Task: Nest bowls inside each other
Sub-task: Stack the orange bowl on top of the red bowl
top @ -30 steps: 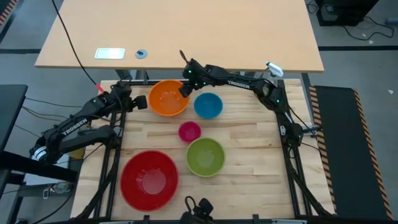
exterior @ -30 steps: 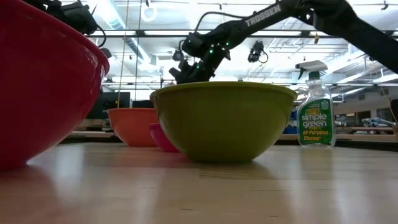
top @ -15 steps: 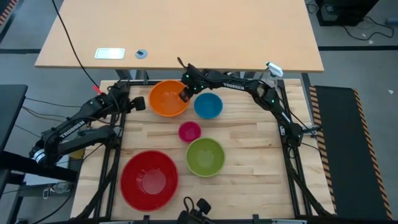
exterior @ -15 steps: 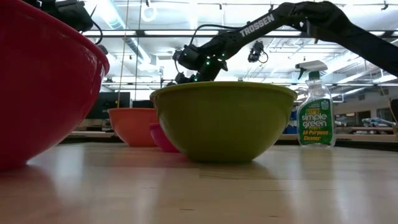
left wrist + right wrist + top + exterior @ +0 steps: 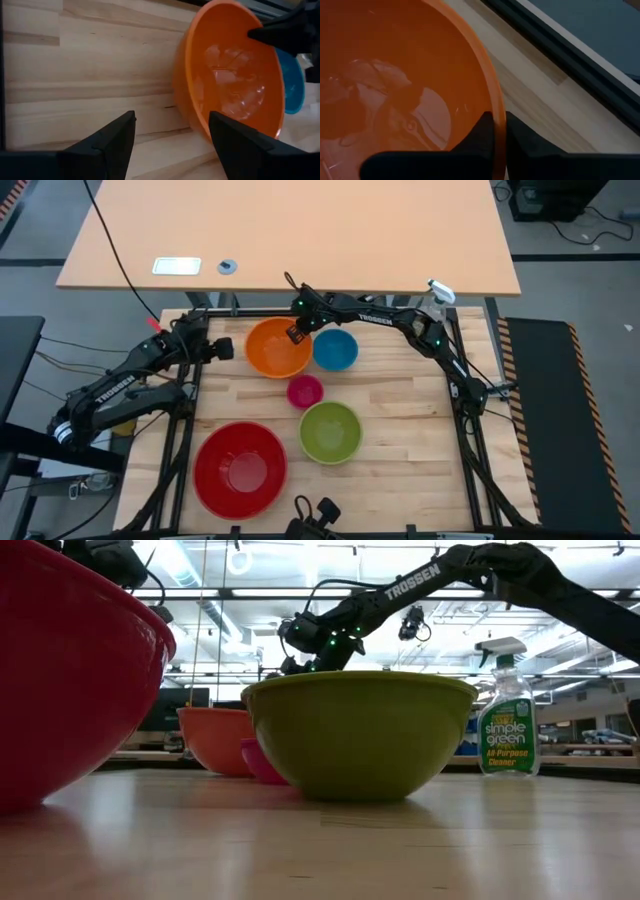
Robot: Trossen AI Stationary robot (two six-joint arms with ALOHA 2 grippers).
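Five bowls stand on the wooden table. The orange bowl [image 5: 276, 350] is at the far left, with the blue bowl [image 5: 335, 351] right beside it. The small pink bowl [image 5: 305, 391] sits mid-table, the green bowl [image 5: 331, 431] nearer, and the red bowl [image 5: 240, 468] at the near left. My right gripper [image 5: 296, 333] is shut on the orange bowl's rim. My left gripper [image 5: 222, 348] stands open just left of the orange bowl [image 5: 225, 80], touching nothing. My right gripper pinches the orange bowl's rim [image 5: 492, 102] on the bowl's far right side, next to the blue bowl. One finger is inside the bowl and one outside. The fingers [image 5: 480, 135] slant down from the far right. In the low view the bowl's base [image 5: 215, 768] looks to be on the table.
A clear spray bottle [image 5: 437, 295] stands at the table's far right corner and shows upright in the low view [image 5: 507, 715]. A larger light-wood desk [image 5: 300, 230] lies beyond the far edge. Bare wood is free along the right side [image 5: 410, 420].
My right gripper has come down onto the orange bowl's far right rim and shut on it. The orange bowl has since shifted a little toward the table's near edge and the right. The other bowls have stayed in place.
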